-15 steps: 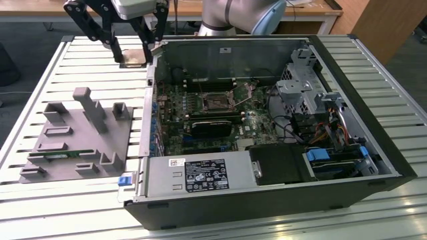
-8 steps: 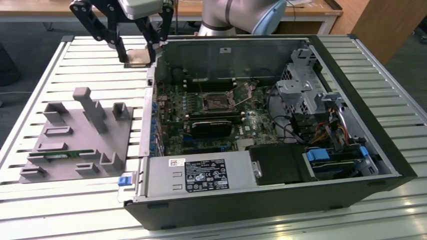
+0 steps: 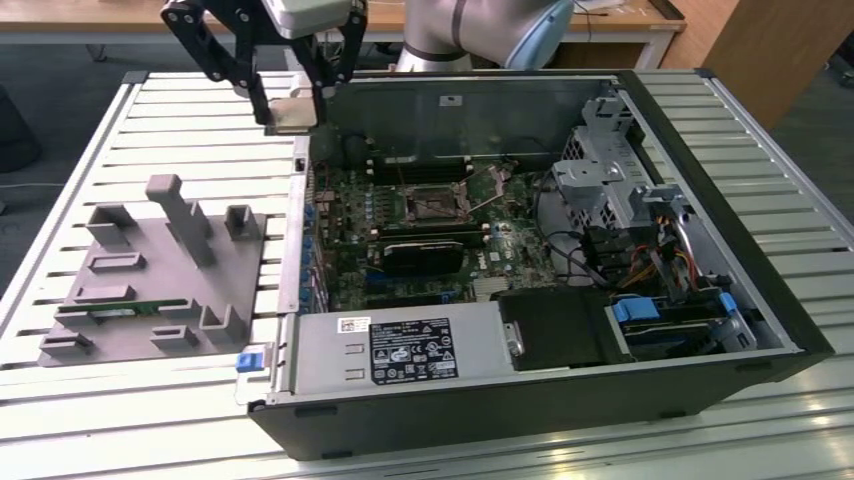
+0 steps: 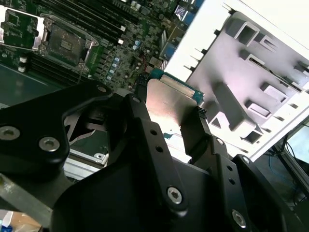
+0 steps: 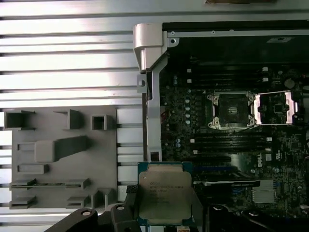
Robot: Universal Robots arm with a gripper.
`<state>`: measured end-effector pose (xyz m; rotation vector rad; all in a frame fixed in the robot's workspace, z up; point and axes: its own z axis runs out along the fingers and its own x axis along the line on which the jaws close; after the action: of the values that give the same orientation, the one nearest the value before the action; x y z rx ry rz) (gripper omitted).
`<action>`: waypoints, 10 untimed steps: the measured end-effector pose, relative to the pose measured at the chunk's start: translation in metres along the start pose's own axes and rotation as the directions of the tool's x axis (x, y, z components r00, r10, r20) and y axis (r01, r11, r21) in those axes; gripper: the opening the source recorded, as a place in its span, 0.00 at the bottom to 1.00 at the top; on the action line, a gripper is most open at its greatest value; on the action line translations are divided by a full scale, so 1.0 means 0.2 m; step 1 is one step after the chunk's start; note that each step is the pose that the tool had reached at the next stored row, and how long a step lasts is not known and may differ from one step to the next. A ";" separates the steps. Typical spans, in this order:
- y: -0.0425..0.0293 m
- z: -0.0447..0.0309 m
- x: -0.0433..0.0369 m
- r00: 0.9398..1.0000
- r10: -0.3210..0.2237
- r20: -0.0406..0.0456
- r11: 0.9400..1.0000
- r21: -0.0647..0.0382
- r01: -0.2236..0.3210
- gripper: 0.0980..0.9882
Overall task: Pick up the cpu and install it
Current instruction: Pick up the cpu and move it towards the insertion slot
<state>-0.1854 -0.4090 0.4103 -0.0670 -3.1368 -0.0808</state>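
The cpu (image 3: 294, 113), a small square chip with a silver metal top and a green edge, hangs in the air above the case's wall on the exterior view's left. My gripper (image 3: 295, 104) is shut on it, one black finger on each side. Both wrist views show the cpu (image 4: 169, 102) (image 5: 164, 195) clamped in the gripper (image 4: 169, 121) (image 5: 165, 215). The motherboard's dark square socket (image 3: 434, 205) (image 5: 231, 110) (image 4: 65, 43) lies inside the case with its metal lid (image 5: 275, 107) swung open beside it. The cpu is well apart from the socket.
The open computer case (image 3: 747, 290) lies on a slatted white table (image 3: 187, 130). A grey tray (image 3: 147, 270) (image 5: 63, 154) with upright posts sits at the exterior view's left and holds a thin green memory stick (image 3: 120, 310). Drive cages and cables (image 3: 627, 200) fill the case's other side.
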 end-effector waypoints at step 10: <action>0.004 0.000 -0.099 1.000 0.000 0.000 1.000 0.000 0.000 0.48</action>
<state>-0.1657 -0.4090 0.4103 -0.0670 -3.1368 -0.0808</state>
